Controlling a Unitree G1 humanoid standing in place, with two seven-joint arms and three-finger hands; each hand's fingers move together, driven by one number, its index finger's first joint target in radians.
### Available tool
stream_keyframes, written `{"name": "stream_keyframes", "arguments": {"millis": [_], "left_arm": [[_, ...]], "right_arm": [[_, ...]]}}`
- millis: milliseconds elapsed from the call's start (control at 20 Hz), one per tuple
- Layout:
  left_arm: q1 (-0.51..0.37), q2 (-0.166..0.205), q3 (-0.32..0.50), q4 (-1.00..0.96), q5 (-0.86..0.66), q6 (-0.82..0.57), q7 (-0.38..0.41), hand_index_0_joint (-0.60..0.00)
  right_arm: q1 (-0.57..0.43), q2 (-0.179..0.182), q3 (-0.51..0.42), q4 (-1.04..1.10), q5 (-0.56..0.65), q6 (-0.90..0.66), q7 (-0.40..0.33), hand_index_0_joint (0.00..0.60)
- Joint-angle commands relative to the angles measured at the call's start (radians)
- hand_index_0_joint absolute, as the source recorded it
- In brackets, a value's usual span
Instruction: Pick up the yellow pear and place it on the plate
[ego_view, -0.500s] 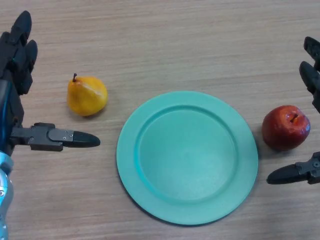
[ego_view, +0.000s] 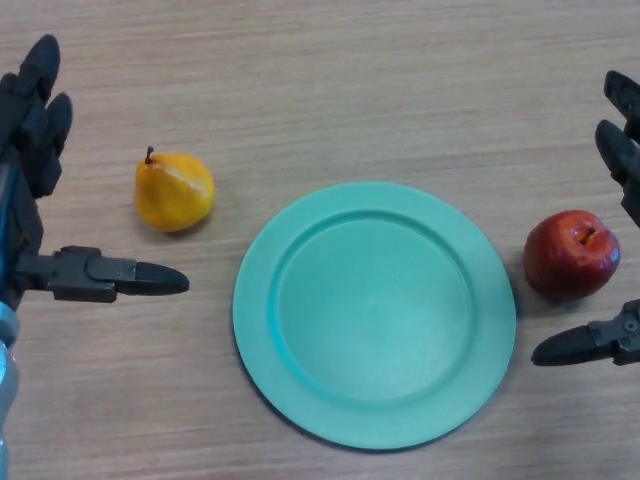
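The yellow pear (ego_view: 174, 190) lies on the wooden table, left of the green plate (ego_view: 300, 380), which holds nothing. My left hand (ego_view: 40, 130) is open at the view's left edge, its fingers (ego_view: 44, 92) up and left of the pear and its thumb (ego_view: 130, 278) stretched out below the pear, a gap away from it. At the right edge my right hand (ego_view: 622, 150) is open too, its thumb (ego_view: 585, 345) below a red apple.
A red apple (ego_view: 571, 254) sits just right of the plate, between my right hand's fingers and thumb. Bare wooden tabletop (ego_view: 330, 80) spreads beyond the plate.
My left hand has drawn back slightly to the left, its thumb tip now farther from the plate. The pear, plate and apple lie as before.
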Motion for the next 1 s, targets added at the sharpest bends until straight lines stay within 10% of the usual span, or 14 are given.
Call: {"name": "stream_keyframes", "arguments": {"millis": [50,1000], "left_arm": [[-0.094,0.073,0.048,0.057,0.018,-0.226,0.031,0.0],[-0.44,0.057,-0.086,0.831,0.156,-0.544,0.138,0.0]], "right_arm": [[-0.012,-0.03,-0.061,-0.079,0.012,-0.132,-0.002,0.0],[0.052,-0.01,-0.137,-0.175,0.038,-0.114,-0.008,0.0]]}}
